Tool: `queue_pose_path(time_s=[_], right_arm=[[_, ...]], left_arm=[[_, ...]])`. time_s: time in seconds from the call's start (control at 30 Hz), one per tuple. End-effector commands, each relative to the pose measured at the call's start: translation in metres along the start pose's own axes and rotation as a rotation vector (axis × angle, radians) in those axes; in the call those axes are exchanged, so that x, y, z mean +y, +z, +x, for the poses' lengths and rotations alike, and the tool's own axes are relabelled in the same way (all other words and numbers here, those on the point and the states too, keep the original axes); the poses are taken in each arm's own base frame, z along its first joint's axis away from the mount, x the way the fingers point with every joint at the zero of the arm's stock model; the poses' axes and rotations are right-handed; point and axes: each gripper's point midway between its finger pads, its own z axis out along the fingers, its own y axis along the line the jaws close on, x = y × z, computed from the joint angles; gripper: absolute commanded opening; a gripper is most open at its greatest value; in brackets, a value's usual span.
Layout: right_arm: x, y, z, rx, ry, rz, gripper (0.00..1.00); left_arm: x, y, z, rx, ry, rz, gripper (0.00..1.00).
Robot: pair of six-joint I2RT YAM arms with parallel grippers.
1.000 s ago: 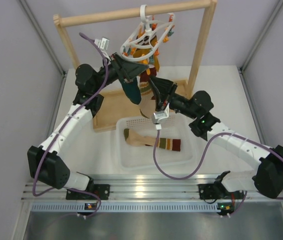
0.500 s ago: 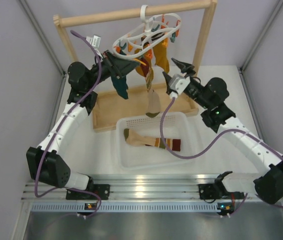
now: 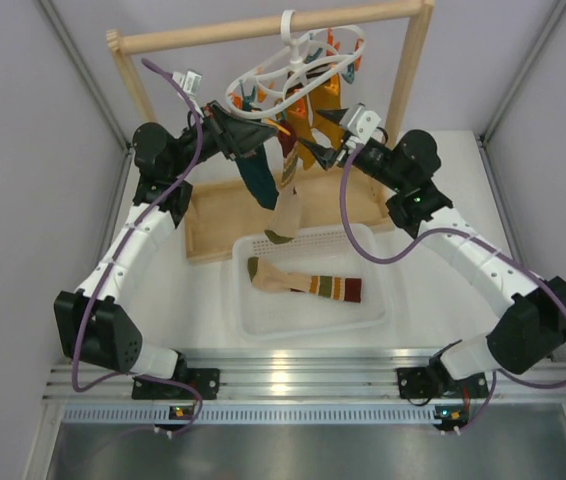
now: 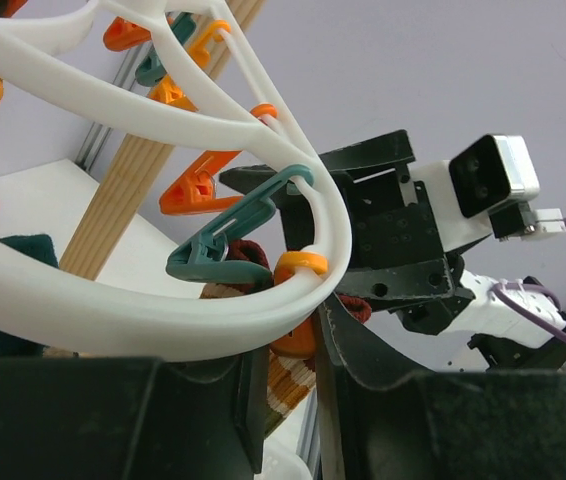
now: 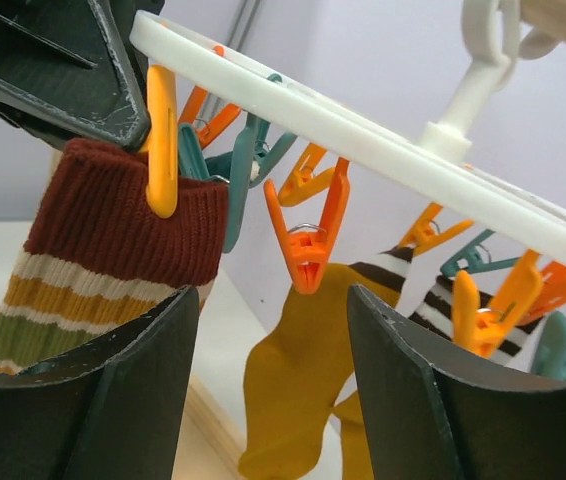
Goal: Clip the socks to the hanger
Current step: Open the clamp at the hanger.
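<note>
While the hanger (image 3: 288, 62) hangs by its hook from the wooden rail (image 3: 213, 35), a striped sock (image 5: 113, 240) is seen gripped at its brown cuff by an orange clip (image 5: 160, 140) at the ring's left edge. The left claw (image 4: 291, 350) is closed on that clip, its fingers drawn almost together, with the clip and the sock's stripes showing in the narrow gap between them. The right claw (image 5: 273, 295) is held just beside the sock with its fingers well apart and nothing caught between them. A free orange clip (image 5: 308, 235) and a mustard sock (image 5: 293, 390) are framed in the gap.

From above, the striped sock is seen hanging straight down from the ring, its pale toe over the far rim of a white basket (image 3: 263, 318). A teal sock (image 3: 259, 180) is hung just beside it, under the left claw. The second striped sock (image 3: 308, 285) is seen lying flat in the basket, which is set on the tabletop (image 3: 463, 200) in front of a wooden tray (image 3: 213, 215). Another sock, banded brown and white (image 5: 418, 290), is pinned farther round the ring, among teal and orange clips. Both arms are raised from the tabletop's near edge, their claws close together below the ring.
</note>
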Motion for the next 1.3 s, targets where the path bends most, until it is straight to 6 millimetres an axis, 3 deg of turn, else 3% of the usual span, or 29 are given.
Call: queue_pose_path(time_s=[0.0,0.23,0.5,0.8,0.9,1.0,1.13,1.23,1.27], right_arm=[[-0.009,0.015,-0.039,-0.127,0.023,-0.018,0.6],[-0.03,0.029,-0.027,-0.136,0.065,0.023,0.59],[-0.025,0.046,-0.016,-0.148,0.101,-0.036,0.55],[-0.022,0.048,-0.01,-0.137,0.11,-0.047,0.49],[-0.023,0.049,-0.011,-0.138,0.118,-0.047,0.41],[-0.024,0.048,-0.013,-0.133,0.128,-0.036,0.19],[-0.028,0.044,-0.017,-0.107,0.121,-0.01,0.03],[-0.037,0.039,-0.028,-0.084,0.074,0.062,0.0],[-0.036,0.038,-0.027,-0.073,0.065,0.074,0.0]], left_arm=[[-0.024,0.0,-0.018,-0.034,0.096,0.081,0.2],[-0.026,-0.003,-0.017,-0.027,0.101,0.084,0.19],[-0.025,-0.006,-0.019,-0.035,0.104,0.073,0.19],[-0.022,-0.005,-0.021,-0.035,0.092,0.06,0.19],[-0.021,-0.005,-0.02,-0.036,0.091,0.059,0.19],[-0.018,-0.006,-0.022,-0.054,0.084,0.035,0.19],[-0.01,-0.014,-0.038,-0.124,0.087,-0.064,0.26],[-0.005,-0.026,-0.049,-0.178,0.115,-0.171,0.32],[-0.004,-0.03,-0.052,-0.193,0.124,-0.197,0.39]])
